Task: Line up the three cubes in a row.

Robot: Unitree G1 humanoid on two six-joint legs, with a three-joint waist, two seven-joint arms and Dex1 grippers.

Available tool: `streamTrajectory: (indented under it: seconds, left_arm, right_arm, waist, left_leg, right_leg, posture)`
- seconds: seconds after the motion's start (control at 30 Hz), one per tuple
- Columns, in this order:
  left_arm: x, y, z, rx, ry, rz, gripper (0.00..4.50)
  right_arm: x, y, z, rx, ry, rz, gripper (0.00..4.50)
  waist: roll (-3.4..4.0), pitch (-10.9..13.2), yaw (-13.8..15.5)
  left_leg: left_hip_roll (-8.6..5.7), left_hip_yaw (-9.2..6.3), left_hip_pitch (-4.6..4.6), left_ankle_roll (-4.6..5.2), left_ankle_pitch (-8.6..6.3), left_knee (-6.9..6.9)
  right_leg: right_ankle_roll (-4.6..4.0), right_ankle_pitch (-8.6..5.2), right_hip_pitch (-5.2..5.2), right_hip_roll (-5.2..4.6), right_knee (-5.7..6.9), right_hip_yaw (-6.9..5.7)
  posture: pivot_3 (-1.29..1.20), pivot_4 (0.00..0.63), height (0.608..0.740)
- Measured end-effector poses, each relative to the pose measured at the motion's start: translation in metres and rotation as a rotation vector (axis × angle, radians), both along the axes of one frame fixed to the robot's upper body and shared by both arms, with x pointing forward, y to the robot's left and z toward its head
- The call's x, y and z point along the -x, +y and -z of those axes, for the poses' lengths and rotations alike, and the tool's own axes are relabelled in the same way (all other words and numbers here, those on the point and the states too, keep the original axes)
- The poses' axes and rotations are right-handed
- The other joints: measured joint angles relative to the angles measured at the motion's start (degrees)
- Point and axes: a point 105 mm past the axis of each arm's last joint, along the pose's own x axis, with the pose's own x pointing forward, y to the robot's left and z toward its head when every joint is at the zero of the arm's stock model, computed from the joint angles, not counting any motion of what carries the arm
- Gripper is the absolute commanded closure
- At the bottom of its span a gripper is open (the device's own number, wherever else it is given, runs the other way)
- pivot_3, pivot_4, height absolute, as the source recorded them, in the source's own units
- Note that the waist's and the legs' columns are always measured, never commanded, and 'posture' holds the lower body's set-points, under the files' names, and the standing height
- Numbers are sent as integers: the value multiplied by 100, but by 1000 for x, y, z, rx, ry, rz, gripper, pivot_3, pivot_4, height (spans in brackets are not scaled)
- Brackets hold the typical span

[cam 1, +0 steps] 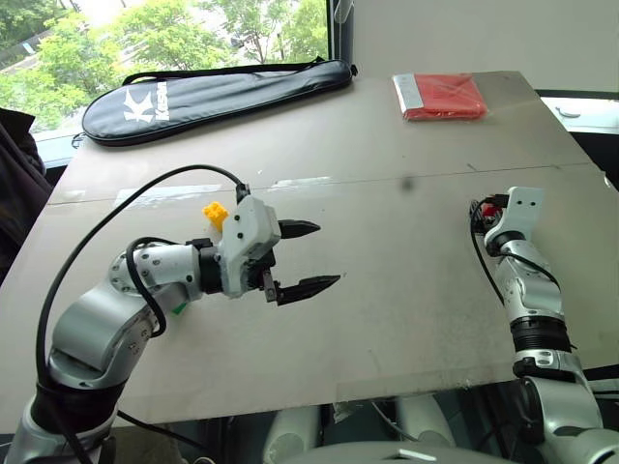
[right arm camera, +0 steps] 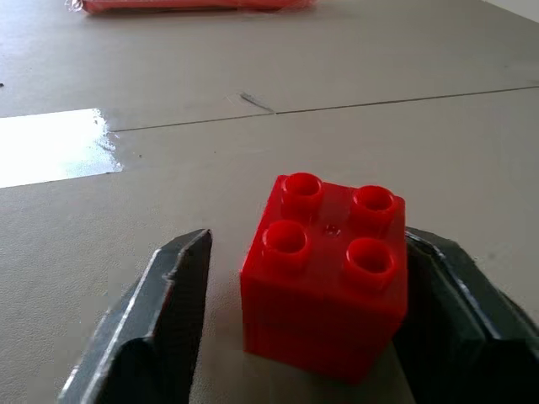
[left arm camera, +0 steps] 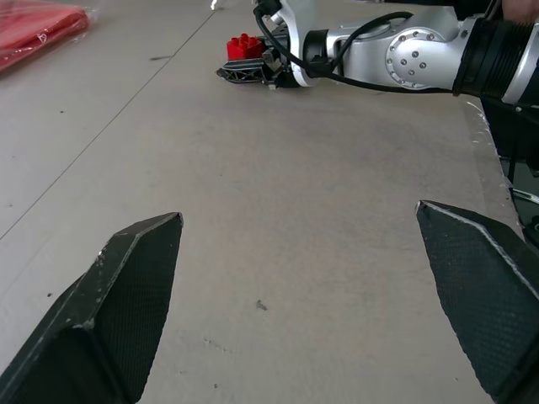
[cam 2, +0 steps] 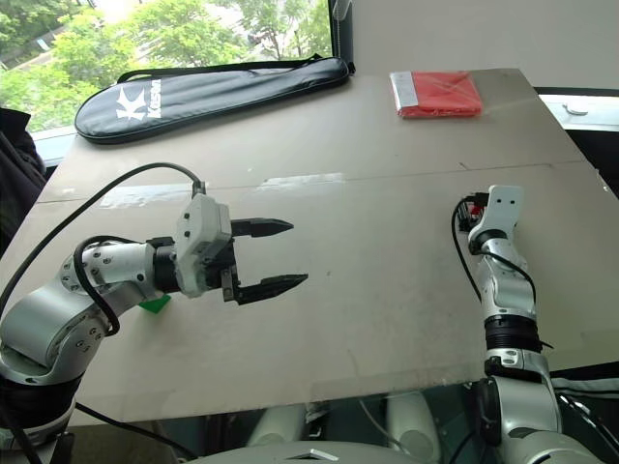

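A: What's on the table?
B: A black racket bag and red packet at the far edge.
A: The grippers?
B: Left gripper spread wide above the board, empty; right gripper brackets the red cube, a gap beside one finger.
A: Others?
B: Yellow cube and green cube by the left arm.

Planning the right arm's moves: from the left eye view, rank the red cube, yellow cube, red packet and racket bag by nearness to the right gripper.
1. red cube, at the right gripper
2. red packet, far right edge
3. yellow cube, behind left gripper
4. racket bag, far left
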Motion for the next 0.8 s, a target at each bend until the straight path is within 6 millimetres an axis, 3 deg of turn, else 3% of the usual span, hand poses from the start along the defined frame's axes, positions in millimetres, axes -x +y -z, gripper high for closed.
streamTrajectory:
  seconds: [0.03,0.23,0.43,0.6,0.7,0.8]
  left_arm:
    - [0,0,0,0,0,0,0]
    - [3,2,7,-3,28,-4,0]
    - [14,14,34,-15,127,-37,0]
    - [19,18,40,-24,119,-41,0]
    - [19,21,44,-38,106,-49,0]
    - [19,21,42,-39,90,-47,0]
  right_arm:
    - [0,0,0,0,-3,-2,3168]
    - [4,10,-2,-3,-18,-95,3144]
    - [41,63,6,25,32,-506,3144]
    - [60,101,9,47,52,-628,3144]
    - [79,145,17,28,56,-709,3144]
    - [89,168,18,-2,58,-722,3144]
  waist:
    - [0,0,-1]
    - [1,0,-10]
    - [3,1,-4]
    - [2,0,7]
    - [1,0,7]
    - [1,0,16]
  left_leg:
    - [0,0,1,0,0,0]
    - [2,-2,0,1,-1,-1]
    - [7,-2,-5,3,-2,-1]
    - [10,-2,1,1,-1,1]
    - [19,-5,3,0,0,1]
    - [20,-4,0,-7,4,1]
  right_leg:
    - [0,0,0,0,0,0]
    - [0,0,-1,2,1,0]
    - [0,0,-8,5,1,1]
    - [-14,-7,-7,8,8,0]
    - [-20,-9,-9,19,12,0]
    - [-24,-7,-11,20,12,0]
  posture:
    - [0,150,712]
    - [0,150,712]
    - [0,150,712]
    - [0,150,712]
    - [0,150,712]
    - [0,150,712]
